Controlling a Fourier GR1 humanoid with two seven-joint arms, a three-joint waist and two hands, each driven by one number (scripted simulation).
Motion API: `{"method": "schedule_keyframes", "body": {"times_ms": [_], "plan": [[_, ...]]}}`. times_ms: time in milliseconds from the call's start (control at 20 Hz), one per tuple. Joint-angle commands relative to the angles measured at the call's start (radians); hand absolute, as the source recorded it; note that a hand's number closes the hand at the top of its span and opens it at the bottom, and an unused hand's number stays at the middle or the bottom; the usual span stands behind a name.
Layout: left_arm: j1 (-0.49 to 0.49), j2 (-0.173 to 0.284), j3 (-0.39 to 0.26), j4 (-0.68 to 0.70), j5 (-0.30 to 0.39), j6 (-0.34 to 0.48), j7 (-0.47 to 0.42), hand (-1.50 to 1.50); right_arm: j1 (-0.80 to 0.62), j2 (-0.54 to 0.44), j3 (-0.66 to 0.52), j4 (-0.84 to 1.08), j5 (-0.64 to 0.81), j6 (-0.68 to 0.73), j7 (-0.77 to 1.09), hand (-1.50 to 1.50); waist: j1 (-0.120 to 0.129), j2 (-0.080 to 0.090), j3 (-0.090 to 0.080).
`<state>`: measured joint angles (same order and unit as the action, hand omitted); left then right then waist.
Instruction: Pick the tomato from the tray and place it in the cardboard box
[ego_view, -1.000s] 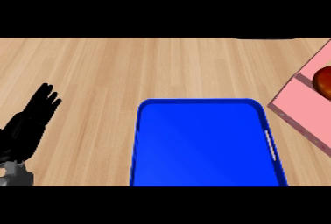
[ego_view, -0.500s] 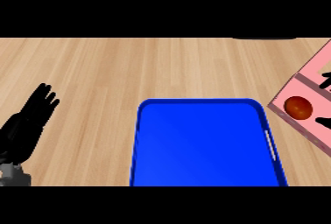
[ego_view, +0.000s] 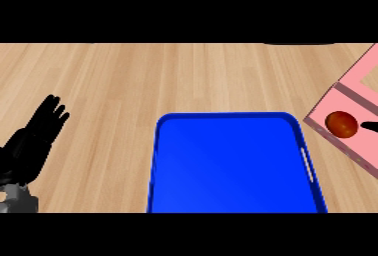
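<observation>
The red tomato (ego_view: 342, 123) lies inside the pink box (ego_view: 353, 92) at the right edge of the head view, close to the box's near wall. The blue tray (ego_view: 229, 162) sits at the lower middle with nothing on it. A thin black tip of my right hand (ego_view: 370, 123) pokes in from the right edge just beside the tomato, and the remainder of that hand is out of view. My left hand (ego_view: 33, 142) rests open at the far left, fingers pointing up, well away from the tray.
The wooden counter (ego_view: 184, 75) stretches across the back and left. A dark object (ego_view: 299, 43) shows at the top edge, far right of middle. The box stands right beside the tray's right rim.
The tomato has come down and leftward from the right edge into the pink box and now lies still. My right hand has drawn back to the right. The left hand has barely moved.
</observation>
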<state>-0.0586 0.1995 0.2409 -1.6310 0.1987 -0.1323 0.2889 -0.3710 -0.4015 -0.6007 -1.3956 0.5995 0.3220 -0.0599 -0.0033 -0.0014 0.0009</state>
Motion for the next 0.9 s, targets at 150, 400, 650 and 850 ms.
{"method": "schedule_keyframes", "body": {"times_ms": [150,400,650,850], "plan": [[0.051,-0.016,-0.001,-0.018,-0.011,0.006,-0.016,0.0,-0.02,-0.051,-0.232,0.02,-0.269,0.077,0.064,-1.5,-0.004,-0.002,-0.001],[0.051,-0.004,0.013,-0.007,0.003,-0.019,-0.043,0.0,0.011,-0.168,-0.357,0.119,-0.391,0.135,0.069,-1.5,-0.004,-0.001,-0.001],[-0.008,0.0,-0.001,-0.019,-0.001,0.007,0.037,0.0,0.015,-0.327,-0.359,0.38,-0.432,0.191,-0.067,-1.5,0.005,0.003,0.0],[0.008,-0.008,0.002,0.028,-0.012,-0.012,-0.035,0.0,0.074,-0.407,-0.359,0.52,-0.429,0.221,-0.234,-1.5,0.005,0.003,0.0]]}}
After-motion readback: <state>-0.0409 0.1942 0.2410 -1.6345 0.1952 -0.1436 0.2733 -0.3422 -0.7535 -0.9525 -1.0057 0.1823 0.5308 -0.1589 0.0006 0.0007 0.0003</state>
